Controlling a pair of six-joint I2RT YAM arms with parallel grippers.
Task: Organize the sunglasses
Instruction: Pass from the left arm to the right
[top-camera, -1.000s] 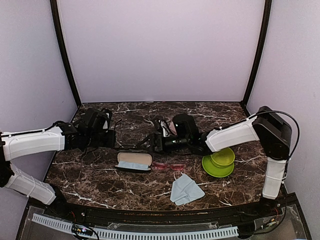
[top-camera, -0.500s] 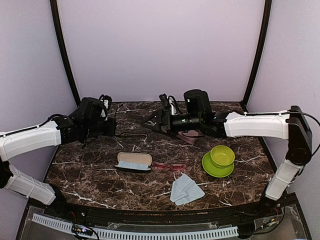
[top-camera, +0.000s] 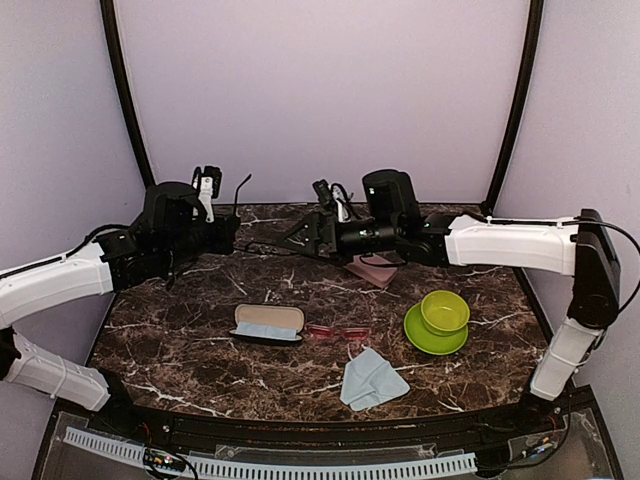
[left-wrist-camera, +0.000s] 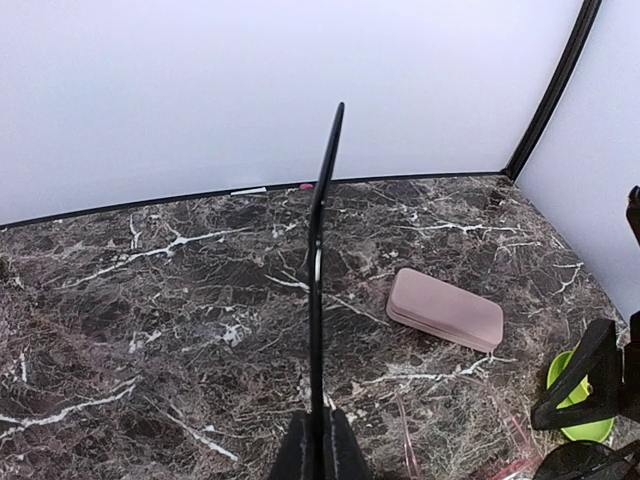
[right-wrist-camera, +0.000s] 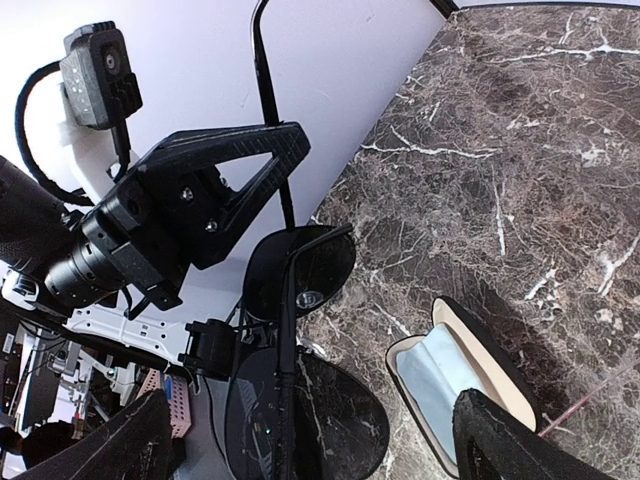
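Right wrist view: black sunglasses (right-wrist-camera: 300, 275), aloft between both arms above the table's (top-camera: 180, 340) far half; long axis 12-to-6, lenses facing the camera. Left gripper (left-wrist-camera: 318, 452) pinched one temple (left-wrist-camera: 322, 250), which rose toward 12. Right gripper (right-wrist-camera: 320, 440) stood spread around the lenses. Step, judged: mid-air folding. Next: right fingers close, fold, then stow in the open case (top-camera: 268, 322) toward 6.

Glossy marble table (top-camera: 190, 350), shiny black sunglasses (right-wrist-camera: 300, 275)

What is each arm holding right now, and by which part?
The left tool pinches the black sunglasses by one end of their thin frame, apparently a temple arm. The right tool is open, holding nothing.
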